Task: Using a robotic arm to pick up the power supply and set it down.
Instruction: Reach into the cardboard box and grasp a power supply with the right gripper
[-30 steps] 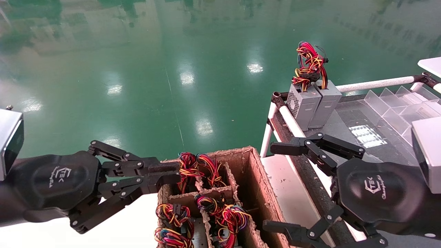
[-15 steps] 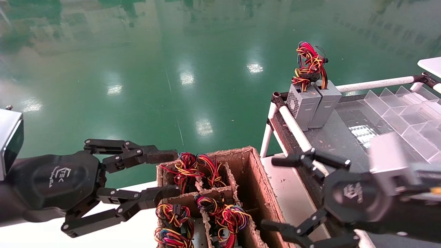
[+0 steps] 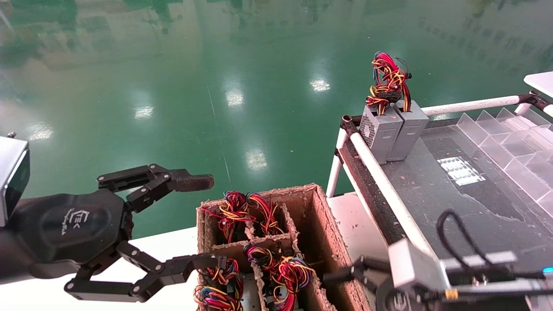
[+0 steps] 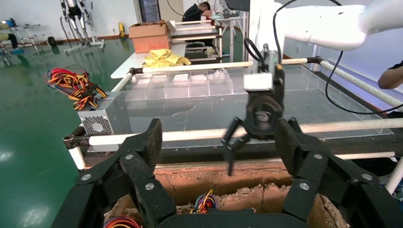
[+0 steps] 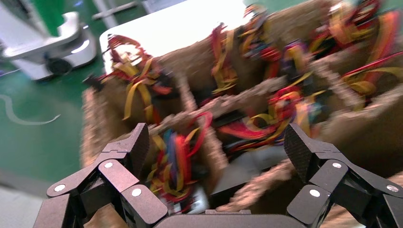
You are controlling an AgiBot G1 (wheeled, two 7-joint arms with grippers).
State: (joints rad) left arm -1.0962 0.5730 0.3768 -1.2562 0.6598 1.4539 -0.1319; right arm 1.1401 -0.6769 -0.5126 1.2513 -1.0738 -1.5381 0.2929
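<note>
A brown cardboard box (image 3: 320,218) with divided compartments holds several red-yellow-orange wire bundles (image 3: 287,270). In the right wrist view a grey metal face of a power supply (image 5: 259,166) shows low in one compartment, beside a red wire loop (image 5: 203,124); it is blurred. My right gripper (image 5: 216,142) hangs open in front of that compartment and holds nothing. In the head view the right gripper (image 3: 341,278) sits low at the box's right wall. My left gripper (image 3: 205,222) is open wide over the box's left side, empty.
Two joined grey boxes (image 3: 386,129), one with a vent grille, stand at the far corner of the dark table (image 3: 432,190), wires (image 3: 387,82) on top. Clear plastic dividers (image 3: 510,138) lie to the right. A white rail (image 3: 378,170) edges the table.
My left gripper's fingers have spread from nearly shut on a wire bundle to wide open. The right gripper has dropped from above the table edge and turned toward the cardboard box.
</note>
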